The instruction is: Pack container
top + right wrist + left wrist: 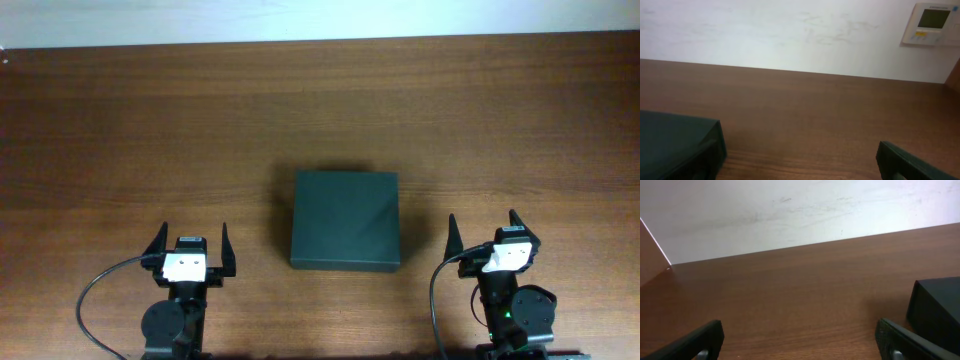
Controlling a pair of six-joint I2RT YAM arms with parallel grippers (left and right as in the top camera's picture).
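left end effector (191, 248): near edge, left of container, fingers spread, empty | right end effector (483, 238): near edge, right of container, fingers spread, empty | container (345, 219): mid-counter (150, 120), between both, flap lid down | step: likely lid opening; approach low at front edge, brace box with other arm

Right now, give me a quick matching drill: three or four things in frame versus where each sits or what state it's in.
Things:
1. dark green-black matte rectangular container
2. left gripper
3. right gripper
4. pale wall thermostat panel

Places or states:
A. open, near edge, on the robot's right of the box
B. lid shut, mid-table between the arms
C. on the wall, seen only by the right wrist camera
D. open, near edge, on the robot's left of the box

Pairs: 1-B, 2-D, 3-A, 4-C
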